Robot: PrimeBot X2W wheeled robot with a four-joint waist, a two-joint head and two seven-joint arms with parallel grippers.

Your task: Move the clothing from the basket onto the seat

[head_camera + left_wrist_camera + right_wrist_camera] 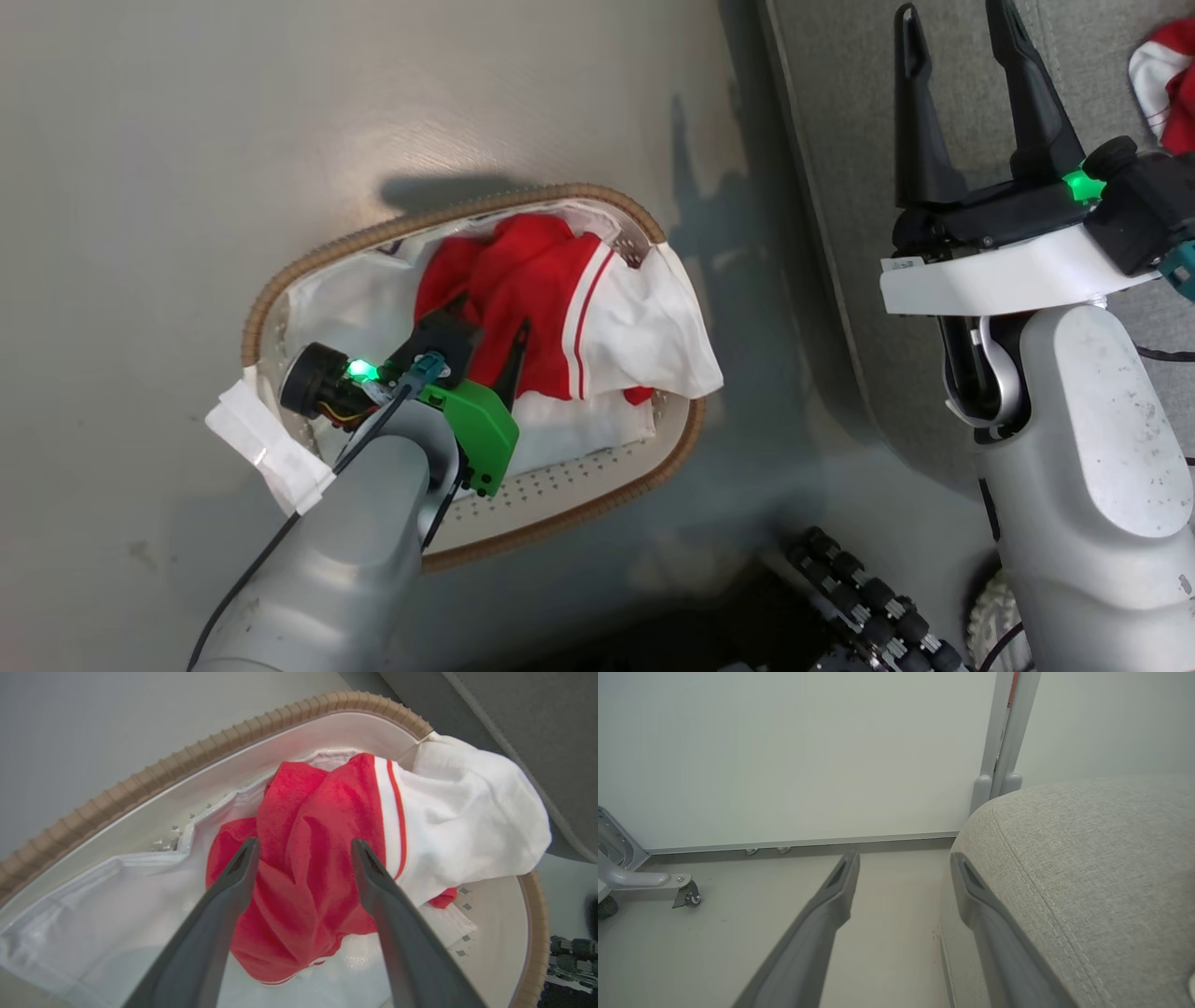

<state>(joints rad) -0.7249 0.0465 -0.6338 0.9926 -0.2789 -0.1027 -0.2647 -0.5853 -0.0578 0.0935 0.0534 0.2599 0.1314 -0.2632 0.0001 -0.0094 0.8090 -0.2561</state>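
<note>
1. Left fingers (236,882) stand wide apart, holding nothing, straddling a ridge of the red clothing (308,821) inside the basket (187,763).
2. Right fingers (920,131) gape empty by the seat (1087,858) edge.
3. Closing too deep could pinch the white sheet (117,905) beneath and drag it out too.
4. Closing too shallow grabs one thin fold, which may slip; the white panel draped over the rim could tug the basket.

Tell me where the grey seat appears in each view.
Head view: the seat at the upper right, right of the basket.
Left wrist view: the seat in the top right corner, beyond the basket.
Right wrist view: the seat across the right half.
Shared landmark: the floor along the seat's edge.
</note>
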